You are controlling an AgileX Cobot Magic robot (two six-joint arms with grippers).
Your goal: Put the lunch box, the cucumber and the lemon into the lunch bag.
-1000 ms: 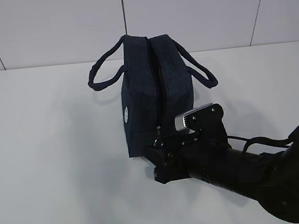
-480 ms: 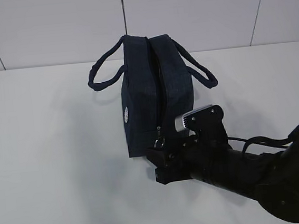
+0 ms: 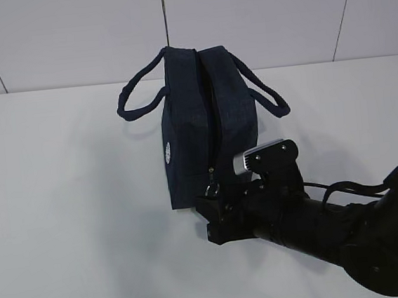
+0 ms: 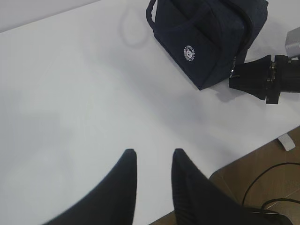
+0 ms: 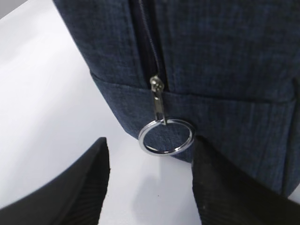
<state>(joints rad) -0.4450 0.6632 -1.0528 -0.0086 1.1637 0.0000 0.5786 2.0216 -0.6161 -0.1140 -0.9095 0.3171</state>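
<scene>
The dark navy lunch bag [image 3: 207, 120] stands upright on the white table, its zipper open; it also shows in the left wrist view [image 4: 206, 37] and fills the top of the right wrist view [image 5: 211, 61]. Its silver ring pull [image 5: 166, 136] hangs at the near end of the zipper. My right gripper [image 5: 150, 145] is open, its fingers on either side of the ring and just below it, not touching it. My left gripper [image 4: 152, 152] is open and empty over bare table, far from the bag. The lunch box, the cucumber and the lemon are out of view.
The white table [image 3: 72, 224] stretches to the left of the bag. In the left wrist view the table's front edge [image 4: 234, 159] meets a brown floor with cables. A grey panelled wall [image 3: 68, 35] stands behind the table.
My right gripper has sunk slightly and edged toward the ring pull. The bag has not moved.
</scene>
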